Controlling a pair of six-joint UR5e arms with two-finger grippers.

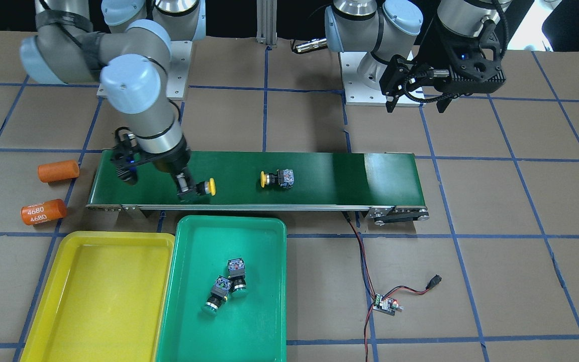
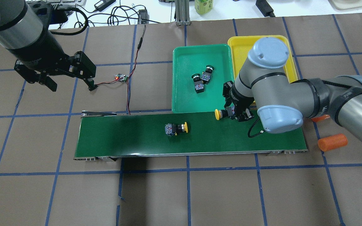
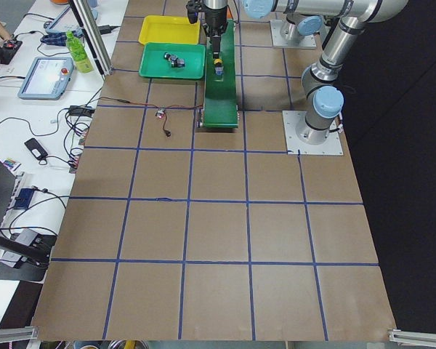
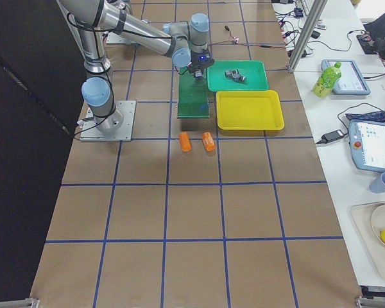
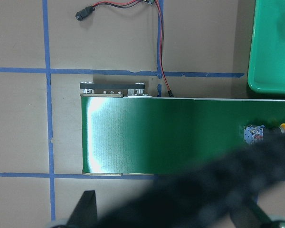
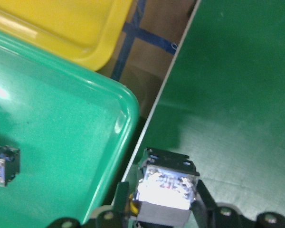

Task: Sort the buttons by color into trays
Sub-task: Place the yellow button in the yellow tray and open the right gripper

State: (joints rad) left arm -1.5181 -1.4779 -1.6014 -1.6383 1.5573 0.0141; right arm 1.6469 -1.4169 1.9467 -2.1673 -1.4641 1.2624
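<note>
My right gripper is shut on a yellow button over the conveyor belt's edge beside the green tray. The right wrist view shows its grey body clamped between the fingers. A second yellow button lies on its side mid-belt. Two green buttons lie in the green tray. The yellow tray stands next to it, partly hidden by my right arm; the front view shows the yellow tray bare. My left gripper hangs open above the table, far left, holding nothing.
Two orange cylinders lie off the belt's end by my right arm. A small controller board with red and black wires running to the belt sits near my left gripper. Brown table with blue grid lines surrounds everything.
</note>
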